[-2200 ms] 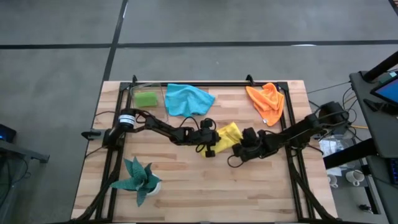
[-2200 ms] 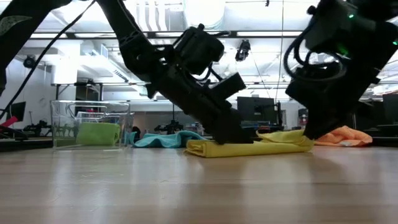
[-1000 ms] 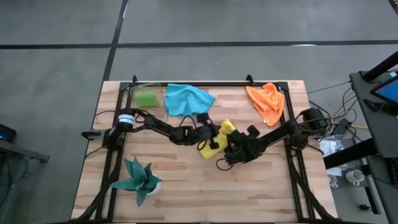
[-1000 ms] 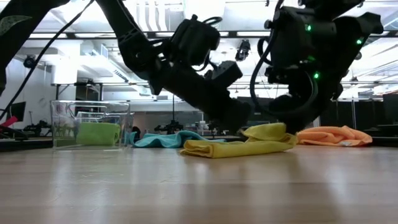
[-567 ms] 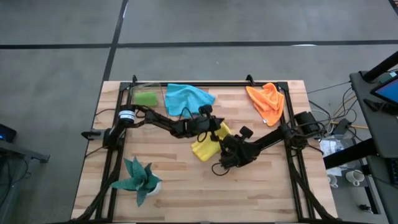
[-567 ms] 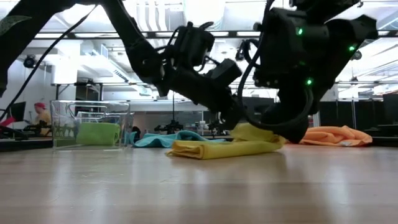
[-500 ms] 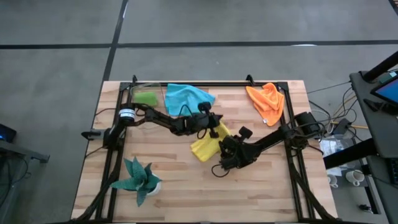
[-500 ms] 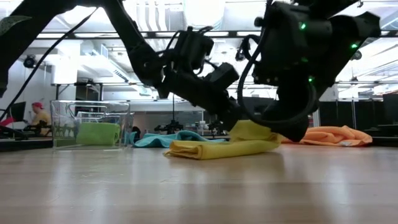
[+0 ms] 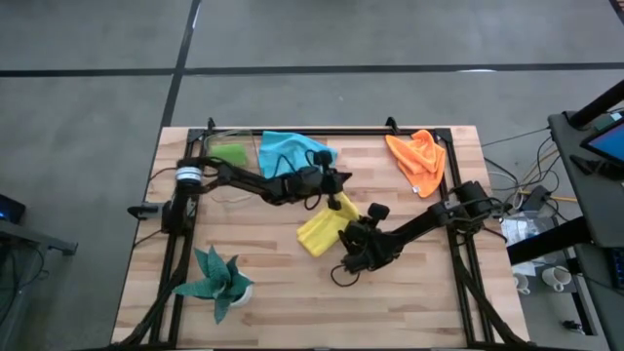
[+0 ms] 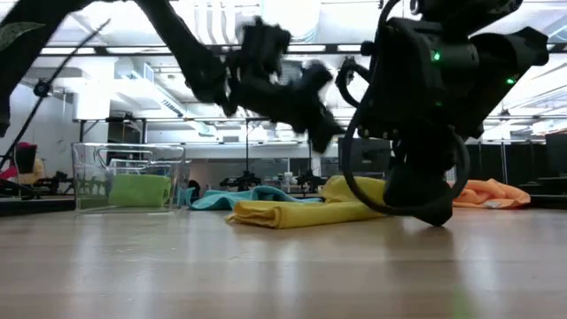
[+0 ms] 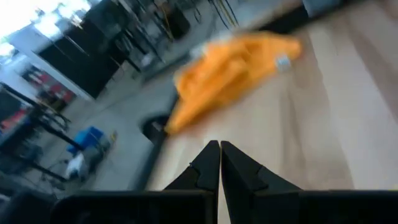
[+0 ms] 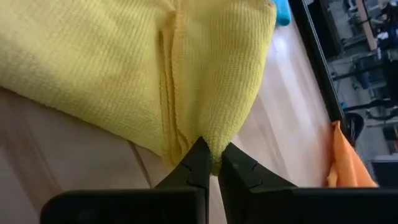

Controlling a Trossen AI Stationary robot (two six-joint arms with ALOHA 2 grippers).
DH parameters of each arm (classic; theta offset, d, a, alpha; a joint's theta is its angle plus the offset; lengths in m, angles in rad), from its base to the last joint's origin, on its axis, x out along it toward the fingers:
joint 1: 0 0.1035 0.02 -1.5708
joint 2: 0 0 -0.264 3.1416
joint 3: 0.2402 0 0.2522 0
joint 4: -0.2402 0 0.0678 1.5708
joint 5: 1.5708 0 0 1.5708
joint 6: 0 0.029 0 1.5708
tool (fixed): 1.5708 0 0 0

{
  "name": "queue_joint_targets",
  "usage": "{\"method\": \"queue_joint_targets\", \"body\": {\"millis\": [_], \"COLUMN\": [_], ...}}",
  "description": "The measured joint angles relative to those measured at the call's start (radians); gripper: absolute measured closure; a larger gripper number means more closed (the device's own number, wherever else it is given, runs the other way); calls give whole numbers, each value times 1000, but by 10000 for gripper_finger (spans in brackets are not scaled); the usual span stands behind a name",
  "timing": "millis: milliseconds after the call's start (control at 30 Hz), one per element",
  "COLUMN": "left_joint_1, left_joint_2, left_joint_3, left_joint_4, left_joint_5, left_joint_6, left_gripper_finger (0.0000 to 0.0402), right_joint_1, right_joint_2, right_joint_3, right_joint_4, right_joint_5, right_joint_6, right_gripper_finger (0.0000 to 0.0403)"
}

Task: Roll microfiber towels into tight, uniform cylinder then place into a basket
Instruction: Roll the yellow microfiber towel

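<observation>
Mid-table, right hand [image 12: 210, 163] pinching yellow towel [image 12: 124, 68]

On the table [image 9: 409, 292], 1 towel [image 9: 319, 231] lies near the middle, with the right gripper [image 9: 348, 237] at its right edge and the left gripper [image 9: 336, 179] above its far end. Behind it lies a 2nd towel [image 9: 283, 148]. Left of that stands the basket [image 9: 226, 151] with a 3rd towel [image 9: 231, 154] inside. A 4th towel [image 9: 417, 156] lies at the far right. The plant [image 9: 216, 281] stands front left.
</observation>
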Motion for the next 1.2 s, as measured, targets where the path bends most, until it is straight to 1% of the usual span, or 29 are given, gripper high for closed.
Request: {"method": "queue_joint_targets", "body": {"millis": [100,200,300,367,467,567,633,733,867,967,1067,1100,1133,1200], "left_joint_1": [3,4,5,6,6,6,6,6,11,19,35,42,50,68], "left_joint_2": [-135,-311,-507,-616,-741,-828,-863,-877,-866,-846,-835,-834,-832,-832], "left_joint_3": [-58,-141,-212,-254,-312,-368,-403,-439,-463,-476,-474,-473,-471,-463], "left_joint_4": [0,-21,-97,-147,-192,-194,-190,-196,-164,-140,-135,-138,-158,-225], "left_joint_5": [4,7,8,10,11,11,11,11,2,-40,-46,-37,-7,95], "left_joint_6": [13,4,-66,-112,-183,-246,-286,-330,-351,-352,-360,-374,-383,-413], "left_gripper_finger": [402,402,402,402,402,402,402,402,402,402,402,402,402,402], "right_joint_1": [0,0,0,0,0,1,1,1,2,2,2,1,0,0], "right_joint_2": [19,26,29,31,32,32,33,33,33,33,33,33,33,33], "right_joint_3": [19,38,59,74,91,95,97,97,97,97,97,96,96,95], "right_joint_4": [-10,-16,-10,-3,27,63,92,138,182,186,187,189,192,210], "right_joint_5": [6,6,6,10,7,7,7,9,10,10,-36,-56,-79,-121], "right_joint_6": [-19,-67,-151,-212,-289,-378,-435,-539,-680,-756,-862,-892,-916,-958], "right_gripper_finger": [392,392,392,392,392,392,392,392,392,392,392,392,392,392]}}
